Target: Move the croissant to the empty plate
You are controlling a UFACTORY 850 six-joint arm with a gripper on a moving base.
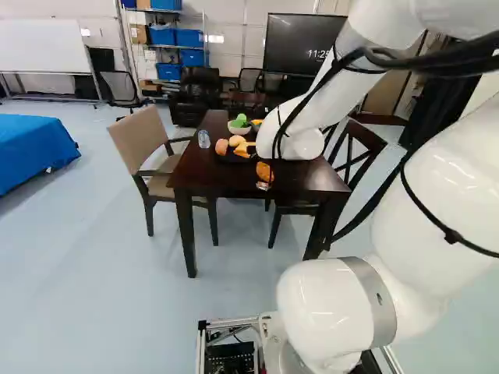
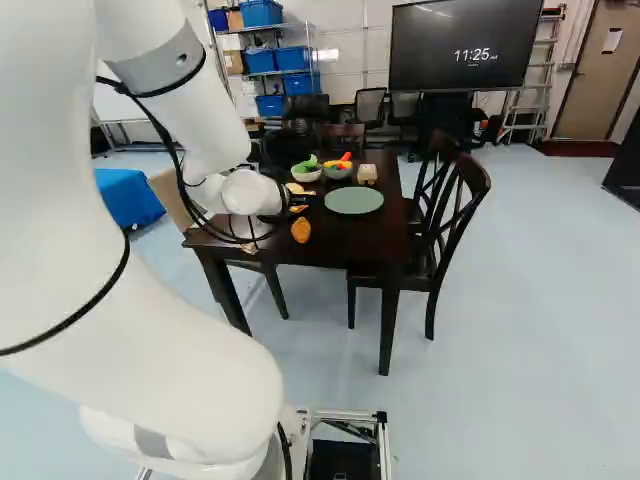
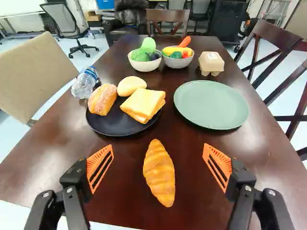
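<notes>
The golden-brown croissant lies on the dark table, between and below the spread fingers of my gripper, touched by neither. In the right base view the gripper hangs over the table's near part, with the croissant showing close beside it. The empty green plate rests on the table ahead of the gripper, past one finger; it also shows as a flat green disc in the right base view. In the left base view the croissant appears below the wrist.
A black plate holds bread and a sandwich, with a water bottle beside it. Farther along the table stand two bowls of toy vegetables and a small carton. Chairs flank the table.
</notes>
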